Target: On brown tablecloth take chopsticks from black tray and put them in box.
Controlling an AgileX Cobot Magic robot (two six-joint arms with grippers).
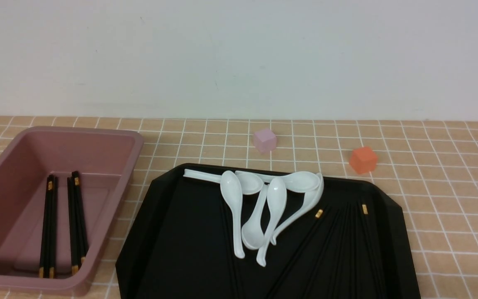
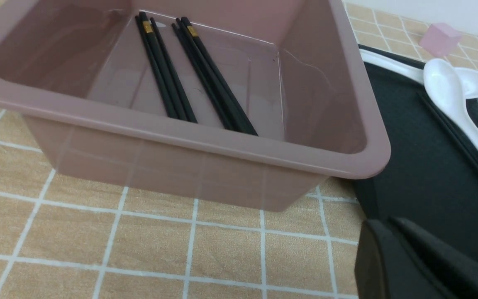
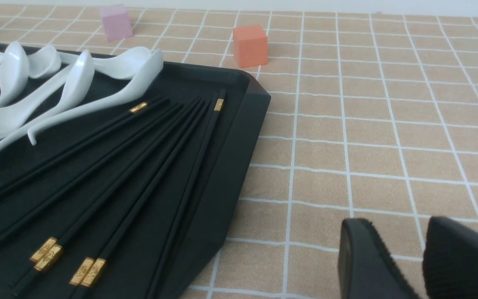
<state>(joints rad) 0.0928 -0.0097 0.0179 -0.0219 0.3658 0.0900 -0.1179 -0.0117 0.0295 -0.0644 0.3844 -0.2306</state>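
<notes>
Several chopsticks (image 3: 147,166) lie fanned in the black tray (image 1: 172,232) at the counter's near edge, beside white spoons (image 1: 264,207); six more (in threes) rest in the box (image 1: 110,137) toward the near left corner. The right tool (image 3: 423,257) is slightly parted and empty; the left tool is shut and empty.

A plain white wall (image 1: 239,54) fills the view from 9 through 12 to 3 o'clock, matte and bare apart from a few faint scuffs. Light is soft and even, casting only weak shadows. No floor or window shows.
</notes>
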